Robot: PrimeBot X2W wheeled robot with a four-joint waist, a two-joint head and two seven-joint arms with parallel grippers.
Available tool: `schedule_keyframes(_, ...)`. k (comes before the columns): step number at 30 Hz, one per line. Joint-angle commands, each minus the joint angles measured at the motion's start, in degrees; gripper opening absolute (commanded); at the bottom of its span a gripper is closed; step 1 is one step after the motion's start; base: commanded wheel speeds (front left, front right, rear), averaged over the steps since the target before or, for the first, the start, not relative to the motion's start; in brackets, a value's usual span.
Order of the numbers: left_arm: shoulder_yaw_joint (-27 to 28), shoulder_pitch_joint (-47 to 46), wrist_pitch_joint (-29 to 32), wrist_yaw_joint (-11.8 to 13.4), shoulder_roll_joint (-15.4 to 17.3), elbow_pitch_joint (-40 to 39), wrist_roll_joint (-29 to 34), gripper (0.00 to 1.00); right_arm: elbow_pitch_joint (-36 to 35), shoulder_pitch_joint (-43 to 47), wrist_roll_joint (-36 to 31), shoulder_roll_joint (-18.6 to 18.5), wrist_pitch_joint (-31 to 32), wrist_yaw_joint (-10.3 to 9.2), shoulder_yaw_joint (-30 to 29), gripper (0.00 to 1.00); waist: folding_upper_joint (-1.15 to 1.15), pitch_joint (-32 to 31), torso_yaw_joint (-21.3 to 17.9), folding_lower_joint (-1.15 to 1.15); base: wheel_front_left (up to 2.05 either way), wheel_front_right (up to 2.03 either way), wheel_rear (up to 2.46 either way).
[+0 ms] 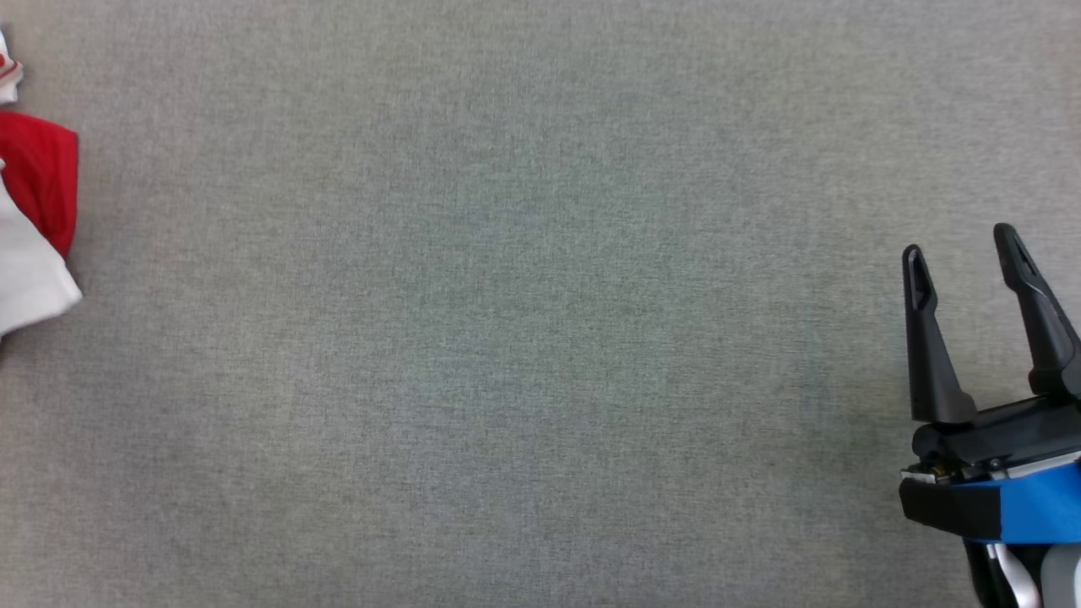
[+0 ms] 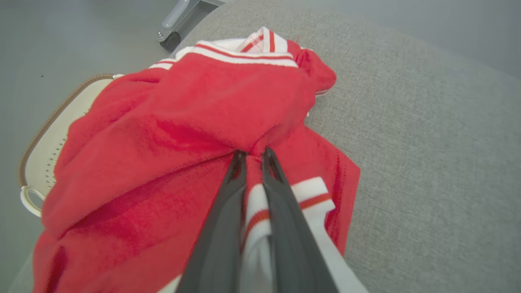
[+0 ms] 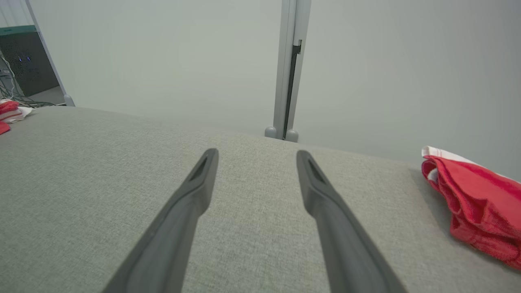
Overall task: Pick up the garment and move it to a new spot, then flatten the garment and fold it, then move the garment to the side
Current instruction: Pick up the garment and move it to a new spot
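The garment (image 2: 183,122) is red with white striped trim and lies crumpled at the left end of the grey table. In the left wrist view my left gripper (image 2: 254,152) is shut on a raised red fold of it, with fabric pinched between the nearly touching fingertips. A corner of the garment (image 1: 38,186) pokes in at the head view's left edge. My right gripper (image 1: 959,243) hovers open at the lower right, far from the cloth, with nothing between its fingers. The right wrist view has the right gripper (image 3: 256,154) spread over bare table and a second red garment (image 3: 480,203) off to its right.
The grey fabric-covered table (image 1: 507,338) stretches wide between the two grippers. A cream basket (image 2: 40,162) with a brown rim sits under the garment's far side, beyond the table edge. A castered frame (image 2: 171,40) and a grey post (image 3: 287,81) stand beyond the table.
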Motion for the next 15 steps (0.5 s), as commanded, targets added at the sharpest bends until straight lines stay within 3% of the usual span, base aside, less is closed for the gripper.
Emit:
schedule_keyframes(1,-0.66,-0.95,-0.88,-0.45,0.33,-1.6,0.02,0.0,0.75,-0.43,0.31,0.38,-0.62,0.01,0.21,1.0,0.0,-1.7,-1.18,0.0,0.0,0.0,0.0)
schedule_keyframes(7,-4.84,-1.85,-3.88,-0.35,0.88,-8.22,-1.22,0.0,3.16,-0.35,0.99,1.38,-1.92,0.01,1.02,1.0,0.0,-4.7,-2.92,0.0,0.0,0.0,0.0)
schedule_keyframes(15,-11.92,-5.16,-13.88,-0.36,1.76,-20.99,-2.31,0.0,7.22,-0.82,1.8,3.18,-4.59,0.01,2.03,1.0,0.0,-8.39,-7.38,0.0,0.0,0.0,0.0)
